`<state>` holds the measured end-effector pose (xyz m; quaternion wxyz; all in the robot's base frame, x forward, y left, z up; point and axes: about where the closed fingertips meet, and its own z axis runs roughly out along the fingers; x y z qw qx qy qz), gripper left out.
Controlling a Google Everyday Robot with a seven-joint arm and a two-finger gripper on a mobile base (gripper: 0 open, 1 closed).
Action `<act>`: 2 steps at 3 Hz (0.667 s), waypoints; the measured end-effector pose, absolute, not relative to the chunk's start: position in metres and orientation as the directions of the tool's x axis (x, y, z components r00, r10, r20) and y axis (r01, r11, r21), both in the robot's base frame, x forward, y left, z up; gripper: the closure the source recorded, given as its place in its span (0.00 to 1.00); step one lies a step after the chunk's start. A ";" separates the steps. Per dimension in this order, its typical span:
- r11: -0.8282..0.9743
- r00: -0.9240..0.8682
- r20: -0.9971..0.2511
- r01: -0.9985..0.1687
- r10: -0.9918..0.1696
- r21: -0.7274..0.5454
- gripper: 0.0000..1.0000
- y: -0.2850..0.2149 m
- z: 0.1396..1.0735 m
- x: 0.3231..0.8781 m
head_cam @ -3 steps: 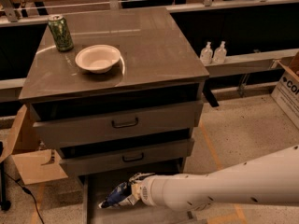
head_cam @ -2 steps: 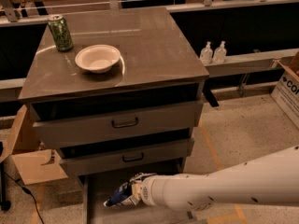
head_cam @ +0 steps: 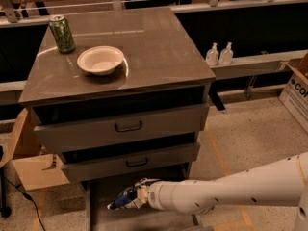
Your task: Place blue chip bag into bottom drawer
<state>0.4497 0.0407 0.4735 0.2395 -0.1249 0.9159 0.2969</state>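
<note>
Camera view: gripper (head_cam: 138,197) over btm drawer (head_cam: 104,186)

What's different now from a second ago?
Almost nothing. The gripper still holds the bag low over the bottom drawer. Can, bowl and the upper drawers stayed put.

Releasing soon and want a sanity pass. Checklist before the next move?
1. Bottom drawer pulled open: ok.
2. Blue chip bag held in the gripper, low in front of the cabinet: ok.
3. Bag positioned over the drawer floor, inside the side rails: ok.
4. Gap between bag and drawer floor: cannot tell.
5. Arm below the lower handled drawer, not touching it: ok.
</note>
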 end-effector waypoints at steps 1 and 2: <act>0.762 -0.868 -0.490 -0.367 -0.075 0.534 1.00 0.049 0.426 0.461; 0.730 -0.895 -0.438 -0.358 -0.090 0.582 1.00 0.062 0.371 0.461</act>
